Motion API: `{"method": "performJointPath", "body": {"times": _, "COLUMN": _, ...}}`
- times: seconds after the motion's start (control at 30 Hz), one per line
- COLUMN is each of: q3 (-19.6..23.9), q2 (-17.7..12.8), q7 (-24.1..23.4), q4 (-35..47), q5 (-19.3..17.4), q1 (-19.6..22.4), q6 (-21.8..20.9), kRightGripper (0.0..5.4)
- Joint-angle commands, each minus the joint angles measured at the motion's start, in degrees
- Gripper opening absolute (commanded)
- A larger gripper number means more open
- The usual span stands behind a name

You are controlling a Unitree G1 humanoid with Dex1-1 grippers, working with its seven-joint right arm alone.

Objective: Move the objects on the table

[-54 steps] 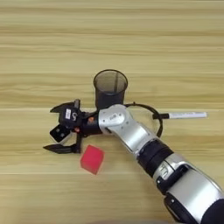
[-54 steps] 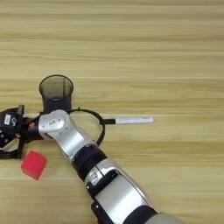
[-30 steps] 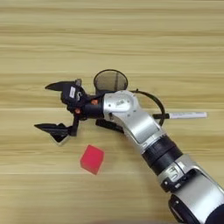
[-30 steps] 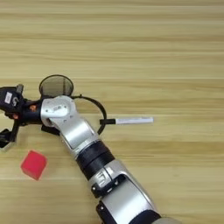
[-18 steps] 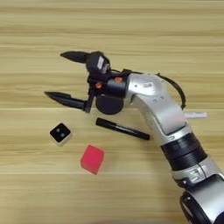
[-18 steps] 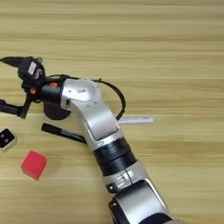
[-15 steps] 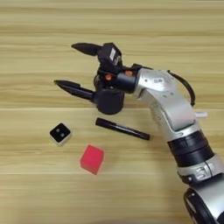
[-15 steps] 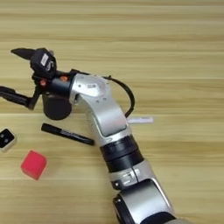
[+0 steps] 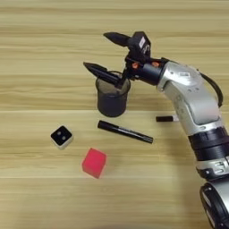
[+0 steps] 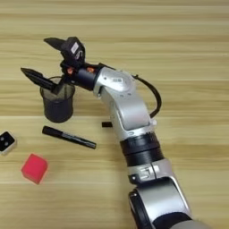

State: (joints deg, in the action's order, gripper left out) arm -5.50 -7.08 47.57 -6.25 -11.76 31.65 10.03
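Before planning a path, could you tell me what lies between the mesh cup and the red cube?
The black marker lies between the black mesh cup and red cube, shown in both views.

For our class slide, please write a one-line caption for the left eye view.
Open gripper above the mesh cup; black marker, dotted cube and red cube lie on the table.

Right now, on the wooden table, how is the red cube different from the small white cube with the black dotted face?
The red cube is plain red on every visible face, while the small white cube with the black dotted face is white with a black top face that carries dots. The red cube looks clearly larger. The red cube lies nearer the camera and to the right; the white cube lies further left. Both rest on the light wooden table, apart from each other, untouched.
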Motion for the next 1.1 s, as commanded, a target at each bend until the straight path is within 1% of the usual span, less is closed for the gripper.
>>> {"method": "performJointPath", "body": {"times": 0.03, "q3": 3.2, "q2": -1.5, "q7": -3.8, "q4": -5.5, "q5": 0.6, "q1": 7.4, "q6": -4.9, "kRightGripper": 5.38}}
{"method": "performJointPath", "body": {"times": 0.17, "q3": 5.5, "q2": -2.2, "q7": -6.7, "q4": -13.3, "q5": 1.2, "q1": 10.2, "q6": -7.9, "kRightGripper": 5.38}}
{"method": "performJointPath", "body": {"times": 0.33, "q3": 7.3, "q2": -3.9, "q7": -8.2, "q4": -20.3, "q5": 1.7, "q1": 12.7, "q6": -11.5, "kRightGripper": 5.38}}
{"method": "performJointPath", "body": {"times": 0.47, "q3": 8.3, "q2": -5.5, "q7": -9.6, "q4": -25.8, "q5": 2.9, "q1": 14.6, "q6": -15.0, "kRightGripper": 5.38}}
{"method": "performJointPath", "body": {"times": 0.73, "q3": 8.6, "q2": -6.7, "q7": -11.6, "q4": -35.2, "q5": 5.0, "q1": 17.6, "q6": -20.2, "kRightGripper": 5.38}}
{"method": "performJointPath", "body": {"times": 1.1, "q3": 8.6, "q2": -7.5, "q7": -13.5, "q4": -44.9, "q5": 7.5, "q1": 20.7, "q6": -25.2, "kRightGripper": 5.38}}
